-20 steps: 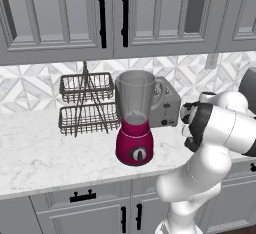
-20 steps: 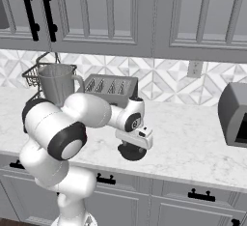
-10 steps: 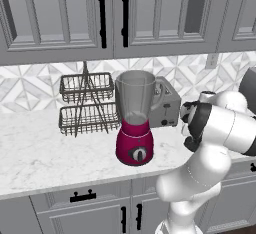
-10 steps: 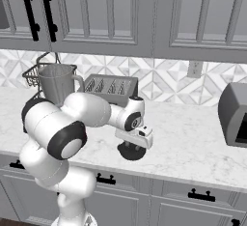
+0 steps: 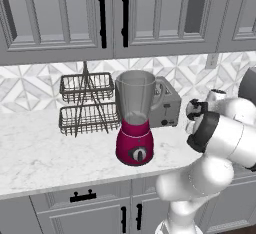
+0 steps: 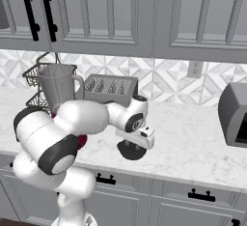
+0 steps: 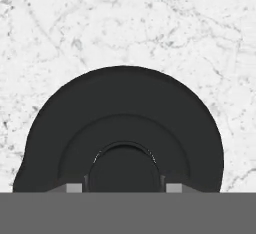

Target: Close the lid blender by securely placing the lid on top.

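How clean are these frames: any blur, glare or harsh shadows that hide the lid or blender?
Left base view: sharp, flat even light, the blender jar clear, no glare. Right base view: crisp, a soft shadow under the lid on the counter. Hand view: the lid reads as near-featureless black against the sharp marble.

The gripper (image 6: pixel 132 148) has closed on the lid (image 6: pixel 131 151) lying on the counter (image 6: pixel 193 138).

Even, bright rendered light; soft shadows; sharp, no glare.
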Robot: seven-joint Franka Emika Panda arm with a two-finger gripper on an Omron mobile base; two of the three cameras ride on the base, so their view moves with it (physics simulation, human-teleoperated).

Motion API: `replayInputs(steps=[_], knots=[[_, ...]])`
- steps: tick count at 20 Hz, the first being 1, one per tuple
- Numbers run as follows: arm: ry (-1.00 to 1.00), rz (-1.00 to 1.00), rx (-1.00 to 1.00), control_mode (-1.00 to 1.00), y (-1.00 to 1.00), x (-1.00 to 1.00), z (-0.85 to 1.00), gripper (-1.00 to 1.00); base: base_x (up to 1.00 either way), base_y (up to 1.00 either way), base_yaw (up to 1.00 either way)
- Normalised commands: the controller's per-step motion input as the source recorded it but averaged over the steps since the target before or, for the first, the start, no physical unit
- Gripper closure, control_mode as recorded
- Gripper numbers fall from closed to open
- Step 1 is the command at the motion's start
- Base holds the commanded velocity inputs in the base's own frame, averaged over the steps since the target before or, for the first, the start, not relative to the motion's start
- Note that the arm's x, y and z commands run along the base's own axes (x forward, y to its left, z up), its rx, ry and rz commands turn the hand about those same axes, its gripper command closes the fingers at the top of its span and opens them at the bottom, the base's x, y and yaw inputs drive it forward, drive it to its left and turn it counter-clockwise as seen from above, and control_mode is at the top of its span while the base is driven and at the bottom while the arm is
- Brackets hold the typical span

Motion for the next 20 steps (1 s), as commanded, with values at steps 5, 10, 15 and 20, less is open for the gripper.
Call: replayInputs(steps=[5,10,15,20], knots=[[-0.58,-0.08,0.06,-1.00,0.00,-0.81,0.93,1.00,0.00,0.00,0.00],[-0.61,-0.12,0.00,-1.00,0.03,-0.55,1.00,1.00,0.00,0.00,0.00],[-0.45,-0.07,0.00,-1.00,0.27,-0.24,1.00,1.00,0.00,0.00,0.00],[-0.26,0.00,-0.01,-1.00,0.29,-0.07,1.00,1.00,0.00,0.00,0.00]])
